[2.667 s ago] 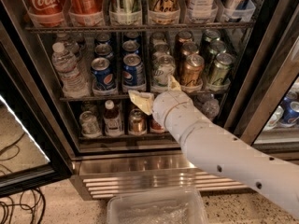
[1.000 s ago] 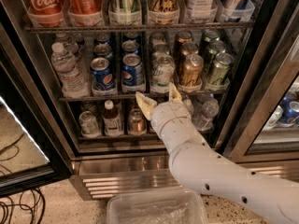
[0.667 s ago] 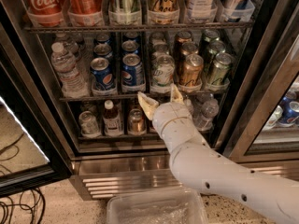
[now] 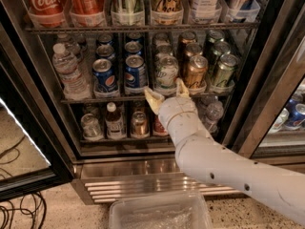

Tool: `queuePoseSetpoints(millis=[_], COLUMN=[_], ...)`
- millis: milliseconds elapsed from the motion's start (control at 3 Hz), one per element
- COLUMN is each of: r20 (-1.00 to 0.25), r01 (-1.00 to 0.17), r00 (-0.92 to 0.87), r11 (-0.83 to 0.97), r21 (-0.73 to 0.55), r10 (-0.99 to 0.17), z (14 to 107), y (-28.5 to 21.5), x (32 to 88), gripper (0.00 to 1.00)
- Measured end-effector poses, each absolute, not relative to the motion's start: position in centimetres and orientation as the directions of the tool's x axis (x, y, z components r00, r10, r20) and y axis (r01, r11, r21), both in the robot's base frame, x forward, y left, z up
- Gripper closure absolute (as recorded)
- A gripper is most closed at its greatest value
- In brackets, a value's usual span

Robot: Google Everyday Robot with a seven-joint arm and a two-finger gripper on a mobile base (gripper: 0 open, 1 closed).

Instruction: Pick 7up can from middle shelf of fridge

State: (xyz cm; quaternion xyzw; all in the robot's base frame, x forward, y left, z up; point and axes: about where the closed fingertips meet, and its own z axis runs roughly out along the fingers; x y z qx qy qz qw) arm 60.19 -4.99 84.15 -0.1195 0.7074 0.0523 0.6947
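Note:
The 7up can (image 4: pixel 167 71), whitish-silver with a green logo and silver top, stands at the front of the middle shelf (image 4: pixel 95 99) of the fridge (image 4: pixel 143 151). More such cans stand in a row behind it. My gripper (image 4: pixel 167 92) is open, its two tan fingers pointing up at the shelf's front rail, just below the can. One finger (image 4: pixel 153 100) is to the can's lower left, the other finger (image 4: pixel 182 87) to its lower right. They do not hold the can. My white arm (image 4: pixel 224 171) reaches in from the lower right.
Blue Pepsi cans (image 4: pixel 136 71) stand left of the 7up can, gold-brown cans (image 4: pixel 195 70) and green cans (image 4: pixel 223 69) right. A water bottle (image 4: pixel 69 70) is at far left. Coca-Cola and other tall cans (image 4: pixel 45 1) fill the top rack, cans and small bottles (image 4: pixel 113 120) the bottom. A clear bin (image 4: pixel 159 213) lies below.
My gripper has moved slightly right, its open fingers still at the shelf rail under the 7up can. The cans have not moved.

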Motion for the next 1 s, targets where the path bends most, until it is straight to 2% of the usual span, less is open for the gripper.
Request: queuePoseSetpoints(millis=[1000], r20=[-0.992], r01=[-0.188], r00=[0.013], r11=[0.974], r21=[-0.123], r10=[-0.123], z=[84.0], y=[-6.7], x=[62.8], gripper=[0.31])
